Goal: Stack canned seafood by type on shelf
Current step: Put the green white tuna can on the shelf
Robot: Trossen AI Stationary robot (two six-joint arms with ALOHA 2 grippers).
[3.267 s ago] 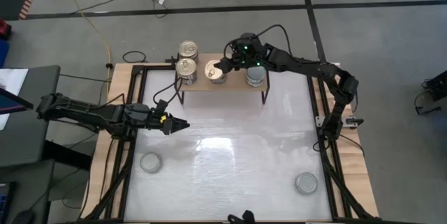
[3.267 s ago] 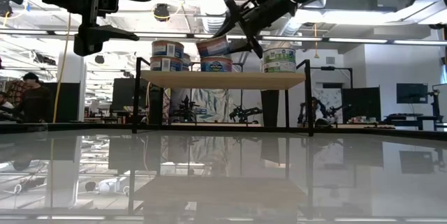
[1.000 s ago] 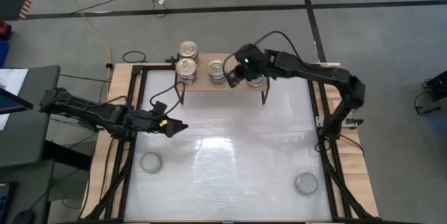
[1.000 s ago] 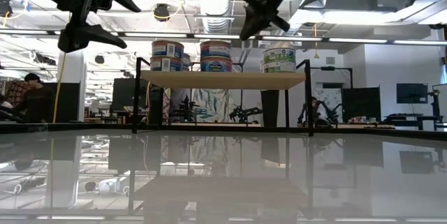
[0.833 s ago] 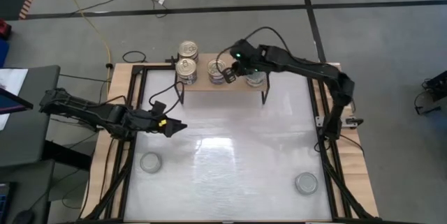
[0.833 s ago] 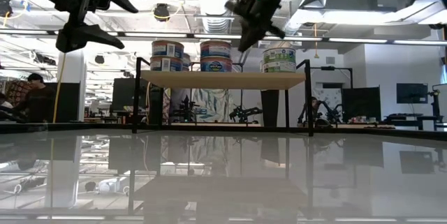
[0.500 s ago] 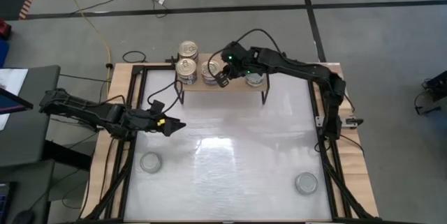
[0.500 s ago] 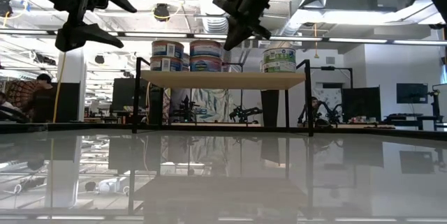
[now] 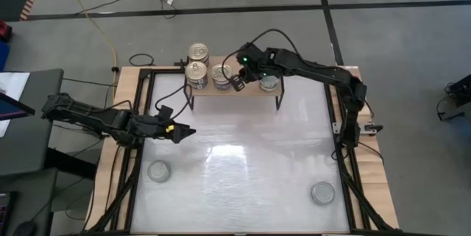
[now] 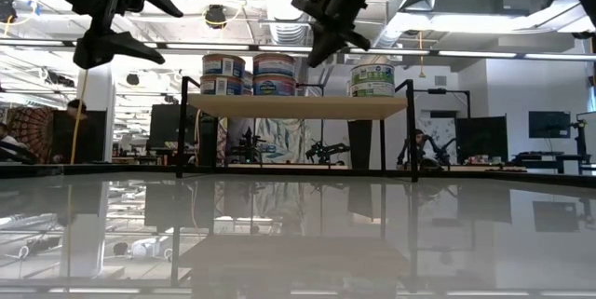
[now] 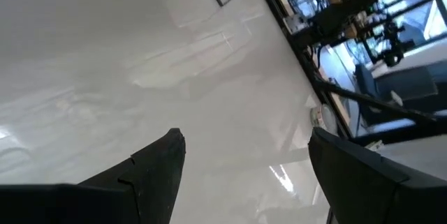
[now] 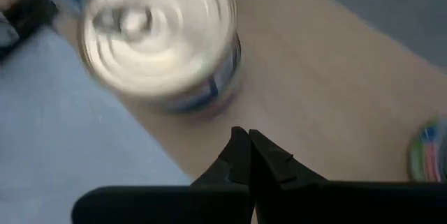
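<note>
The large white glossy tabletop (image 9: 235,170) lies mostly bare, open room across its middle; at its 12 o'clock edge stands the low light-wood shelf on thin black legs (image 9: 250,91); on it sit short round metal tins: a two-high stack of gold pull-tab tins with blue-and-red labels (image 9: 196,73) at the shelf's 9 o'clock end, a second such stack (image 10: 275,74) just beside it, and a green-labelled silver-lidded stack (image 10: 372,80) toward 3 o'clock; two loose silver-grey tins rest at the table's 7 o'clock (image 9: 158,170) and 5 o'clock (image 9: 321,192); the right gripper (image 9: 237,83) hangs clenched, empty, over the shelf's near edge beside the second stack; the left gripper (image 9: 190,131), fingers parted and empty, hovers at 9 o'clock.
</note>
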